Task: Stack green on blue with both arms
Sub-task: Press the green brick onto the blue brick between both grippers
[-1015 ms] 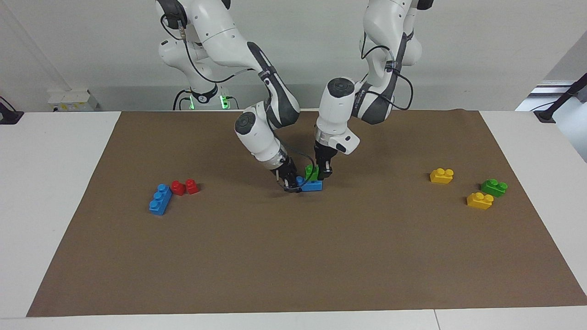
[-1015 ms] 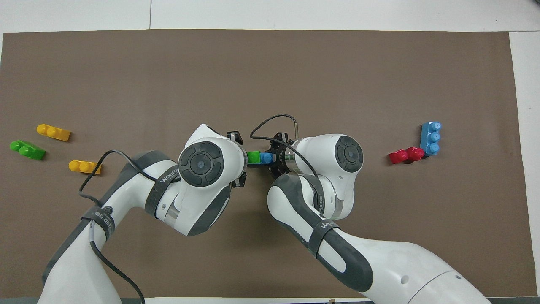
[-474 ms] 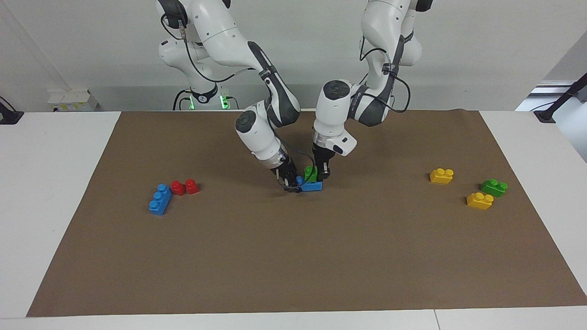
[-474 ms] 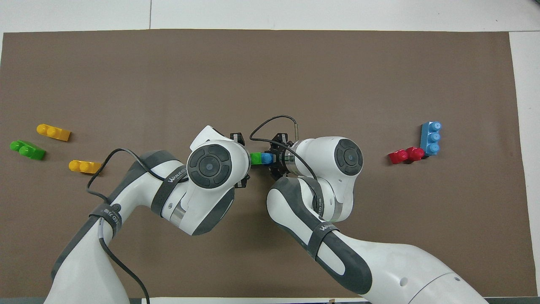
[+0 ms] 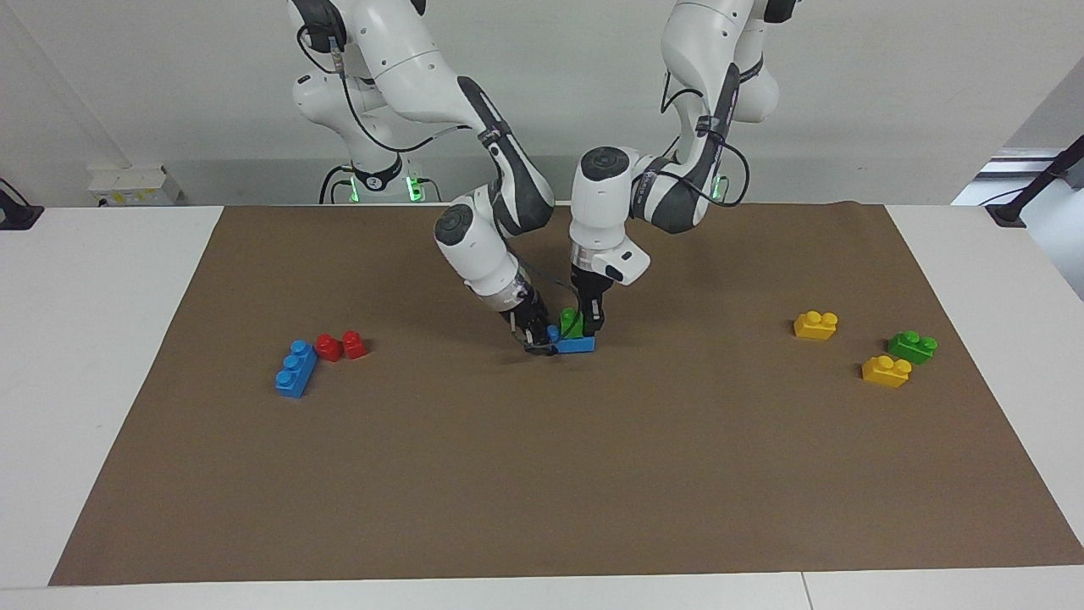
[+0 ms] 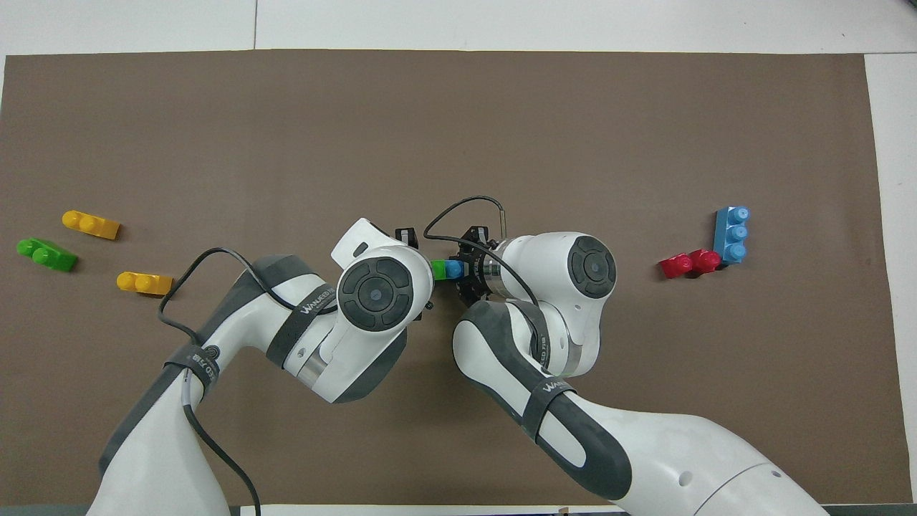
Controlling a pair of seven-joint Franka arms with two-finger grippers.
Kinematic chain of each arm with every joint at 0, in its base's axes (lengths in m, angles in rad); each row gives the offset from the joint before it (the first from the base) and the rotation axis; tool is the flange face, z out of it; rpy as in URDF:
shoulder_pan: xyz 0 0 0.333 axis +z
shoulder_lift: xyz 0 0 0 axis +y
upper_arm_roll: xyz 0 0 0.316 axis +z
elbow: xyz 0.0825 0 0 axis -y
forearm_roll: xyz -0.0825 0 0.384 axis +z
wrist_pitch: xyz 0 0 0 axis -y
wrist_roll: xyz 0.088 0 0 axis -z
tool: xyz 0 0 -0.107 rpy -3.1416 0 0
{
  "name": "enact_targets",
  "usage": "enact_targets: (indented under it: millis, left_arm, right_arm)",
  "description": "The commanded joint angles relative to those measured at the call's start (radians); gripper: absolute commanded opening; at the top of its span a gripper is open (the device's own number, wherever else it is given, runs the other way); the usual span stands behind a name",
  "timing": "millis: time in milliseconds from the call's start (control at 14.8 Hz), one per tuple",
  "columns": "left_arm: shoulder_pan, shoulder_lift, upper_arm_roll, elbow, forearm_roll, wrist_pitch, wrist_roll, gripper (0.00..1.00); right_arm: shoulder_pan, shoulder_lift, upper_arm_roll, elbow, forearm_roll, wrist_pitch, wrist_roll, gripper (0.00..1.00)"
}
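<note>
Stacking at mid-surface, near completion. The green brick (image 5: 572, 323) sits on top of the blue brick (image 5: 577, 343), which rests on the brown surface (image 5: 542, 474). The left tool (image 5: 590, 321) stands directly over the pair with its fingers down around the green brick, apparently clenched on it; the right tool (image 5: 535, 337) comes in tilted from the right arm's end and grips the end of the blue brick just beside the green one, steadying it. From overhead only a sliver of green (image 6: 438, 269) and one blue stud (image 6: 453, 269) show between the two wrists. Judged done: the green brick is placed on the blue one. Judged left: pressing it fully home, which cannot be confirmed here, then releasing both tools and withdrawing. A second green brick (image 5: 912, 346) and a second blue brick (image 5: 295, 368) lie untouched, well apart from both tools
</note>
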Motion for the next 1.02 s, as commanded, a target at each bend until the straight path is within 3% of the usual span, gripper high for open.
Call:
enact_targets:
  millis: [0,68,406,474,677,812,947]
  left_arm:
    - [-0.035,-0.002,0.010,-0.016,0.032,-0.011,-0.029,0.76]
    - [-0.032,-0.006,0.009,-0.016,0.033,-0.013,-0.022,1.00]
    - [-0.003,-0.045,0.007,-0.016,0.033,-0.036,-0.012,1.00]
    - [0.003,-0.065,0.007,-0.015,0.033,-0.062,-0.008,1.00]
    - [0.028,-0.100,0.010,-0.009,0.033,-0.123,0.043,1.00]
    - [0.048,-0.125,0.010,-0.003,0.033,-0.146,0.061,1.00]
    - [0.074,-0.151,0.009,-0.001,0.032,-0.166,0.104,1.00]
  right_arm:
    - [0.005,0.004,0.003,-0.037,0.029,0.027,-0.023,0.09]
    - [0.005,0.004,0.003,-0.037,0.029,0.027,-0.023,0.09]
    - [0.005,0.004,0.003,-0.037,0.029,0.027,-0.023,0.13]
    - [0.004,0.004,0.003,-0.037,0.029,0.027,-0.021,0.22]
    - [-0.001,0.004,0.003,-0.035,0.029,0.024,-0.018,0.75]
    - [-0.004,0.004,0.003,-0.032,0.037,0.018,-0.018,0.89]
    - [-0.013,0.004,0.003,-0.027,0.049,0.013,-0.018,0.91]
